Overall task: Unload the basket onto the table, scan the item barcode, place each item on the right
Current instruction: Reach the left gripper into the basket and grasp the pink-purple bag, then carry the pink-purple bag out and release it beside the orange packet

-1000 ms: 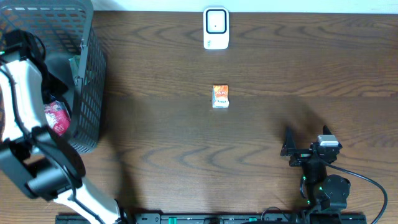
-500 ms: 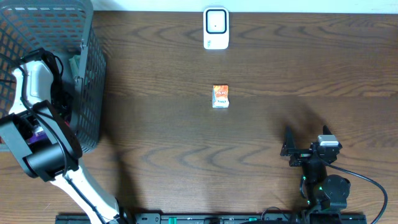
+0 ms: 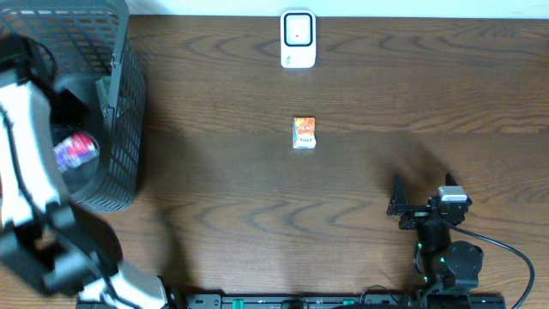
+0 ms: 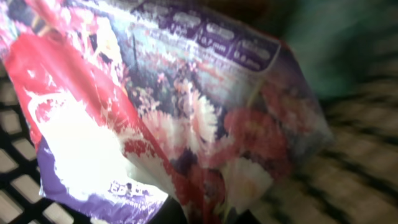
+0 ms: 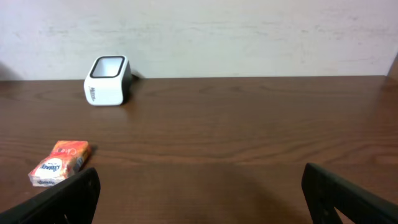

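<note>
My left arm reaches into the dark mesh basket [image 3: 120, 103] at the far left. Its gripper [image 4: 208, 213] is shut on the lower edge of a crinkly purple and red packet [image 4: 186, 118] with a flower print. That packet [image 3: 75, 150] shows inside the basket from overhead, and it fills the left wrist view. The white barcode scanner [image 3: 298, 39] stands at the back middle of the table, also in the right wrist view [image 5: 107, 79]. My right gripper [image 3: 420, 210] rests open and empty near the front right, its fingers [image 5: 68, 199] spread wide.
A small orange box [image 3: 304, 133] lies on the brown table between the scanner and the front edge, ahead and to the left of my right gripper [image 5: 59, 163]. The basket's mesh walls surround my left gripper.
My left gripper has shut on the packet inside the basket, and the left arm has shifted over it. The right arm, orange box and scanner have not moved.
</note>
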Available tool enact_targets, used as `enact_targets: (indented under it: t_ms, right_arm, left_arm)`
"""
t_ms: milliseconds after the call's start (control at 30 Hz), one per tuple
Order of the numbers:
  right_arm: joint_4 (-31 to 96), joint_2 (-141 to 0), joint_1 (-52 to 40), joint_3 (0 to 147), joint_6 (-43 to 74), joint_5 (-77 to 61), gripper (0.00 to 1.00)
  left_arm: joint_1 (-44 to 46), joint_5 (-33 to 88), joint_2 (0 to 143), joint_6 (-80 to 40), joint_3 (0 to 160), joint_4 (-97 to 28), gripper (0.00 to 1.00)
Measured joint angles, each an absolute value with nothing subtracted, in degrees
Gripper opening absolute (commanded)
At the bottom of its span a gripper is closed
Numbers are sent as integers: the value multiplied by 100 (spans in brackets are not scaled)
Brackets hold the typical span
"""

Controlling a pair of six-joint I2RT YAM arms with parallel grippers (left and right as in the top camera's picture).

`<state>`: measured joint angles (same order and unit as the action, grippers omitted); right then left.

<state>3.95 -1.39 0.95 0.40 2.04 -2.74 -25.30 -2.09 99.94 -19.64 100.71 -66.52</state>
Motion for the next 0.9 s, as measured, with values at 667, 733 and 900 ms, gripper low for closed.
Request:
enact_targets:
  t_ms: [667, 733, 900]
  right_arm:
    - [395, -139, 95, 40, 202, -274, 99]
    - [395, -139, 95, 40, 204, -274, 99]
    - [395, -139, 95, 40, 204, -274, 99]
  left_arm:
    - [-1155, 2515, 7067, -1691, 10208, -5092, 7]
    - [-558, 2692, 7201, -1634, 10154, -5083, 7]
    - [794, 2294, 7793, -1509, 9797, -5122, 7]
